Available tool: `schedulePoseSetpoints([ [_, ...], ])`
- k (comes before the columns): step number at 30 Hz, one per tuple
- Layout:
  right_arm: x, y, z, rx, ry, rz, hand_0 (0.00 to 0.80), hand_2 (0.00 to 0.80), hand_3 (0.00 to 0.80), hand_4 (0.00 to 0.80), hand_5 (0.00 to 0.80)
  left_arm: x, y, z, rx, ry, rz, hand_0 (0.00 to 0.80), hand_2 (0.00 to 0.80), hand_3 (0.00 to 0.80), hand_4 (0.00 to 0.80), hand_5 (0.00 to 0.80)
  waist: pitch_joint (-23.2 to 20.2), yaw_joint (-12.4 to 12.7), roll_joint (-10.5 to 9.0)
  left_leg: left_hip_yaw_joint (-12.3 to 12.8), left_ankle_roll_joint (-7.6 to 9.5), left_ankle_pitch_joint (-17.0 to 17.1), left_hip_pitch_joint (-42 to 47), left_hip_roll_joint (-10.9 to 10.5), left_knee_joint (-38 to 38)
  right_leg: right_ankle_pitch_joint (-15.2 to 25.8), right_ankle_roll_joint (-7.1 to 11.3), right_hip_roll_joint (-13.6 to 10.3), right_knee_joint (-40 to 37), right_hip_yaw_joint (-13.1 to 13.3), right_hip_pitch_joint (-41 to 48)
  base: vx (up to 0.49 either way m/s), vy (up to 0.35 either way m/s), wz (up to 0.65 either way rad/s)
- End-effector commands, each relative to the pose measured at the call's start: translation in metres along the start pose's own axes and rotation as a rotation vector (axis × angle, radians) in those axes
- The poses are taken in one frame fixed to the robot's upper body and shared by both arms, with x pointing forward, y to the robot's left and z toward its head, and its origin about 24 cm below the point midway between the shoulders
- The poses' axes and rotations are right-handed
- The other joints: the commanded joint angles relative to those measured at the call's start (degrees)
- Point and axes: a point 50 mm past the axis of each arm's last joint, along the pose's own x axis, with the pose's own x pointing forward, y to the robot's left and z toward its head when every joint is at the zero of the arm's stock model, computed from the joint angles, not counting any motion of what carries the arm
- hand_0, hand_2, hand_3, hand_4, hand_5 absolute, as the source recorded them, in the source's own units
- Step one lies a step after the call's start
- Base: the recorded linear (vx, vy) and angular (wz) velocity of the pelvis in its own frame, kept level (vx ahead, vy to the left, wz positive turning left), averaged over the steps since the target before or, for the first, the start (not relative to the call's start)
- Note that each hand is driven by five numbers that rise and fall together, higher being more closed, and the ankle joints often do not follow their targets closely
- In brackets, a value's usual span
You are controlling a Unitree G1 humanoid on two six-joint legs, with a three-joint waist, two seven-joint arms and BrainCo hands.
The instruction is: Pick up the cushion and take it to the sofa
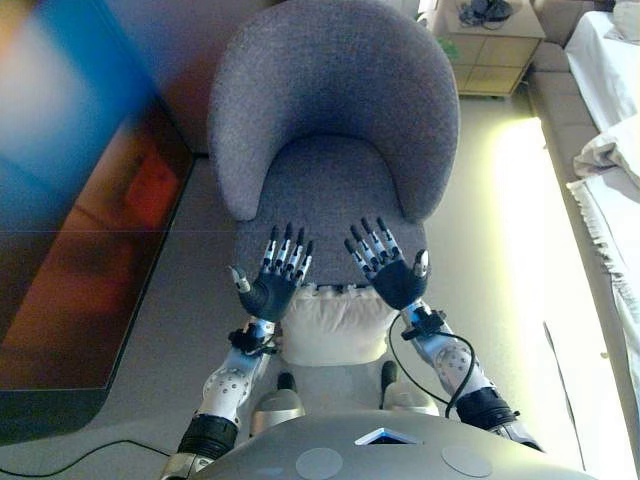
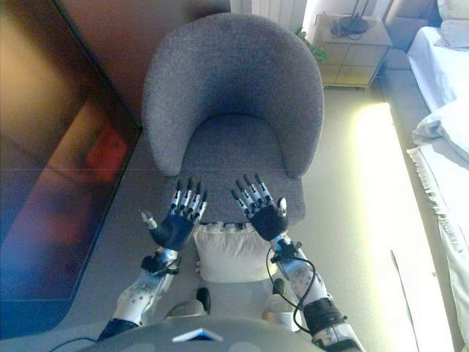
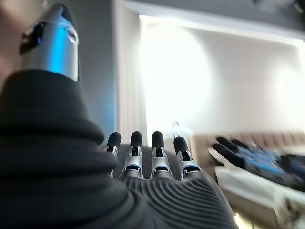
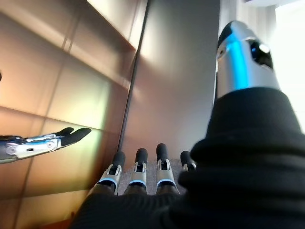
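Cream-white fabric, plump and softly wrinkled: cushion (image 1: 335, 325), square-ish, lying at the front edge of the armchair (image 1: 335, 130) seat, directly below and between both hands, touched by neither.

Left hand (image 1: 272, 285): raised above the cushion, palm up, fingers straight and spread, holding nothing. Right hand (image 1: 390, 270): same posture, just beside the left, thumb out to the side, likewise unloaded.

Armchair: grey, coarse woven upholstery, rounded tub back wrapping the seat; matte, grippy-looking surface.

Surroundings: glossy dark cabinet front (image 1: 70, 250) on the left with reddish reflections; pale floor (image 1: 500, 250); bed with white bedding along the right edge, well apart from the chair; small light-wood side table (image 1: 490, 45) beyond.

Stage, as judged: pick-up not yet begun; hands poised for a two-sided squeeze.

Risks, as judged:
- Soft filling likely to compress and slip out if pressed from above rather than clamped at both sides.
- Cushion sitting partly over the seat's front edge; a one-sided push liable to tip it to the floor.
- Smooth metal fingers on loose fabric: weak hold, possible sag mid-carry.
- Turn to the side passing close to the chair arm; snagging possible.
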Motion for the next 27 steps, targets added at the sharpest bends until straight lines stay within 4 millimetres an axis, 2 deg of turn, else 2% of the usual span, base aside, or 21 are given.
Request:
schedulePoseSetpoints([
  [1,0.012,0.016,0.004,-0.024,-0.044,0.133,0.0,0.0,0.0,0.0,0.0,0.012,-0.007,0.003,0.009,0.004,-0.061,0.0,0.0,0.0,0.0,0.0,-1.17,1.01,-1.3,0.85,2.37,0.65,-4.09,-1.0,1.8,-1.06,0.43,-0.97,2.23,-2.32,-0.67,0.0,0.0,0.0],
  [13,-0.001,0.011,0.0,-0.044,-0.022,0.081,0.0,0.0,0.0,0.0,0.0,0.007,-0.009,0.011,0.095,0.012,-0.022,0.0,0.0,0.0,0.0,0.0,-1.31,0.87,-1.47,0.63,2.64,0.67,-3.7,-1.61,1.3,-0.69,0.4,-0.56,1.13,-1.64,-0.19,0.017,0.003,0.0],
  [19,-0.002,0.011,0.002,-0.082,-0.012,0.071,0.0,0.0,0.0,0.0,0.0,0.006,-0.009,0.018,0.221,0.038,0.022,0.0,0.0,0.0,0.0,0.0,-0.94,0.83,-1.5,0.71,2.71,0.45,-3.79,-1.71,1.74,-0.79,0.39,-0.46,1.19,-1.46,-0.27,0.0,0.0,0.0],
  [22,-0.004,0.007,0.004,-0.155,0.004,0.013,0.0,0.0,0.0,0.0,0.0,0.005,-0.007,0.025,0.363,0.054,0.091,0.0,0.0,0.0,0.0,0.0,-0.87,0.81,-1.47,0.66,2.61,0.59,-3.74,-1.68,1.58,-0.7,0.41,-0.41,0.98,-1.45,-0.17,0.0,0.0,0.0],
  [25,-0.01,-0.007,0.022,-0.509,0.017,-0.271,0.0,0.0,0.0,0.0,0.0,0.005,-0.003,0.046,0.701,0.03,0.325,0.0,0.0,0.0,0.0,0.0,-0.75,0.83,-1.42,0.38,2.38,0.83,-3.67,-1.67,1.53,-0.57,0.4,-0.35,0.89,-1.67,-0.07,0.0,0.0,0.0],
  [27,-0.015,-0.01,0.034,-0.689,0.035,-0.37,0.0,0.0,0.0,0.0,0.0,0.007,-0.007,0.067,0.937,-0.019,0.444,0.0,0.0,0.0,0.0,0.0,-0.4,0.76,-1.56,0.34,2.41,0.84,-3.61,-1.61,1.7,-0.71,0.37,-0.4,1.06,-1.64,-0.05,0.0,0.0,0.0],
])
